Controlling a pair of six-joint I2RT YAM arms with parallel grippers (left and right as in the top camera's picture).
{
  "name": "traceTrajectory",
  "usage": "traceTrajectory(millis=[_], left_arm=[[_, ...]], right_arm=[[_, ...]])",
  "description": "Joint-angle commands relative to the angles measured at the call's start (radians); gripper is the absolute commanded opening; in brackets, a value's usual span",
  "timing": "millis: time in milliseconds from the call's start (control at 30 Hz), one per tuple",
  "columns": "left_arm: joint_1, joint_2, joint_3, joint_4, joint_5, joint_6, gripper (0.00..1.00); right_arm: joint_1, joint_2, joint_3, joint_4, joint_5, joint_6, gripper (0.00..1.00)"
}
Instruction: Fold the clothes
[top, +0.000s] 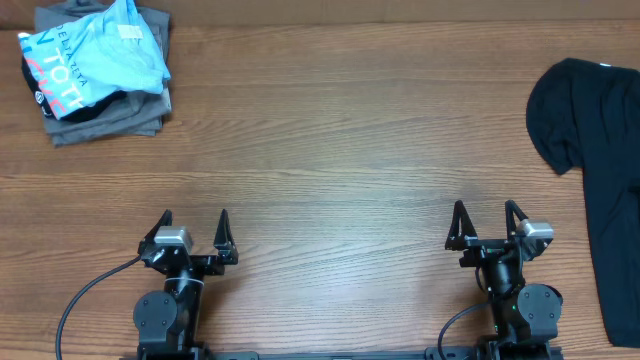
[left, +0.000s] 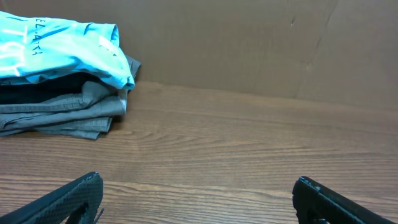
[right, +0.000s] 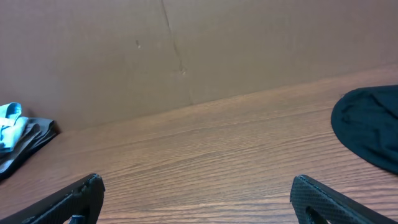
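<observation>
Surface: wood-grain table (top: 330, 130) is being backed by a brown cardboard wall (left: 249, 43).
Clothes: black T-shirt (top: 600, 150) is being cropped by the frame at the table's right edge.
Hands: left gripper (top: 195, 215) and right gripper (top: 485, 207) are being held wide apart, nothing grasped.

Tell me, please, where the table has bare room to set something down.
The widest bare stretch of the table runs between the pile topped by the light blue shirt at far left and the black T-shirt at the right edge. Also bare: between the left hand and right hand. Crowded only at those two ends.
</observation>
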Motion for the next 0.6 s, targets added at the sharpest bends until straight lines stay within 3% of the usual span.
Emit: traceTrajectory(millis=[0, 567], left_arm=[[-0.004, -0.011, -0.004, -0.001, -0.006, 0.023, 1.0], [-0.003, -0.011, -0.004, -0.001, -0.006, 0.022, 1.0]], right_arm=[[0.005, -0.012, -0.011, 0.008, 0.01, -0.003, 1.0], [0.005, -0.012, -0.011, 0.008, 0.01, -0.003, 1.0]])
